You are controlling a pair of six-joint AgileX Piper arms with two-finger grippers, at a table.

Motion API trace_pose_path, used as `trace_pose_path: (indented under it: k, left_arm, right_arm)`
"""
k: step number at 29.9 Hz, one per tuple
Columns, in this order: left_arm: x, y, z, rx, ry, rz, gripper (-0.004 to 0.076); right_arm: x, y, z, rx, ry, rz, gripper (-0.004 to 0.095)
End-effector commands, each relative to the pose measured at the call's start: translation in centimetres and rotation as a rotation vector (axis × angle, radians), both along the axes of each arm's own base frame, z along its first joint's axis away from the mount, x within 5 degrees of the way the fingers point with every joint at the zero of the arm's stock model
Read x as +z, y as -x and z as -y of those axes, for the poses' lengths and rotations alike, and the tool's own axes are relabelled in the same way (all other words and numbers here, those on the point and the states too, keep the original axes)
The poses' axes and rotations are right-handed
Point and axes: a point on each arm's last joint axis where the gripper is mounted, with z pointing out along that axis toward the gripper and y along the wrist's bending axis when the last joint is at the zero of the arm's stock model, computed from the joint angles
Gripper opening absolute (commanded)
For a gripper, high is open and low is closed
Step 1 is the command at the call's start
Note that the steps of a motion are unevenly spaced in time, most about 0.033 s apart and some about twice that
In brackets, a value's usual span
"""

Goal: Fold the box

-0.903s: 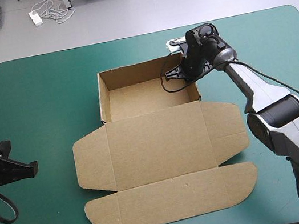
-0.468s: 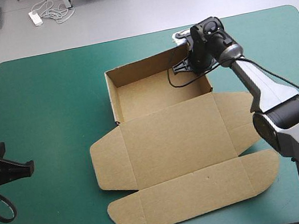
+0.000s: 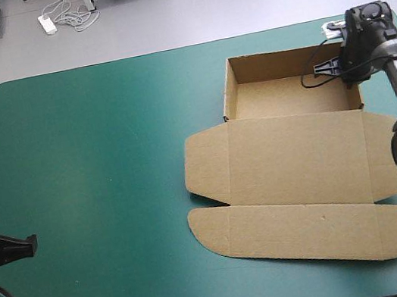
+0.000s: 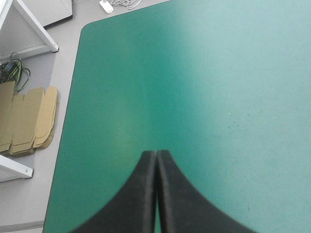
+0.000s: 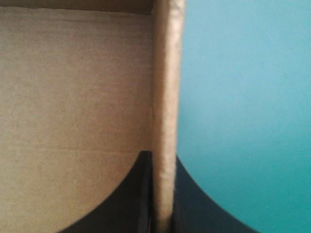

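Since the earlier frames the box [image 3: 295,170] had slid with the right gripper [image 5: 164,159] from the middle of the table [image 3: 91,152] to its far right corner. The left gripper [image 4: 156,154] had drawn back slightly toward the near left edge.

The right gripper was pinching the tray's side wall [image 5: 165,87], one black finger inside the tray and the other outside, over the teal-green cover [image 5: 243,97]. The lid [image 3: 299,154] and its flaps lay flat, reaching from the tray back toward the robot. The left gripper was pressed together on nothing, well apart from the box, with spare board [image 4: 29,119] off beside it.

The step looked like repositioning a formed tray. The next move would probably call for letting the wall go without tugging it outward.
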Motion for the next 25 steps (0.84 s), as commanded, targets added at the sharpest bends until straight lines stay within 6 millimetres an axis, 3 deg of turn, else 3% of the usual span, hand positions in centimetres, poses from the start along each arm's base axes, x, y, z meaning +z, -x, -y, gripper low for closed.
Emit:
trace_pose_path:
  k: [1,4,9,12,16,18,20,25]
  left_arm:
    - [-0.1,0.6,-0.2,-0.012,-0.003,0.091,-0.0008]
    - [-1.1,0.9,-0.3,-0.014,-0.007,0.080,-0.0008]
    - [-2.5,0.7,-0.2,-0.018,-0.017,0.047,-0.0008]
    - [-2.6,0.6,-0.1,-0.024,-0.014,0.050,-0.0008]
    - [-2.6,0.6,-0.1,-0.026,-0.011,0.057,-0.0008]
    - [-2.6,0.6,-0.1,-0.026,-0.011,0.057,-0.0008]
    - [-2.5,0.5,-0.1,-0.029,-0.010,0.066,-0.0008]
    - [-2.5,0.5,0.1,-0.040,0.007,0.074,-0.0008]
  right_arm:
    - [2.5,2.3,3.9,-0.064,0.074,0.023,-0.0019]
    - [1.3,3.0,6.0,-0.110,0.093,-0.026,-0.0019]
    - [0.6,3.4,7.0,-0.127,0.110,-0.055,-0.0004]
    - [1.1,3.5,7.3,-0.156,0.140,-0.037,0.0158]
    - [2.5,3.9,7.2,-0.147,0.150,0.011,0.0532]
    - [3.3,4.3,7.2,-0.147,0.154,0.028,0.0644]
    - [4.3,4.7,7.1,-0.134,0.164,0.047,0.0686]
    - [7.9,6.9,6.9,-0.142,0.197,0.125,0.0679]
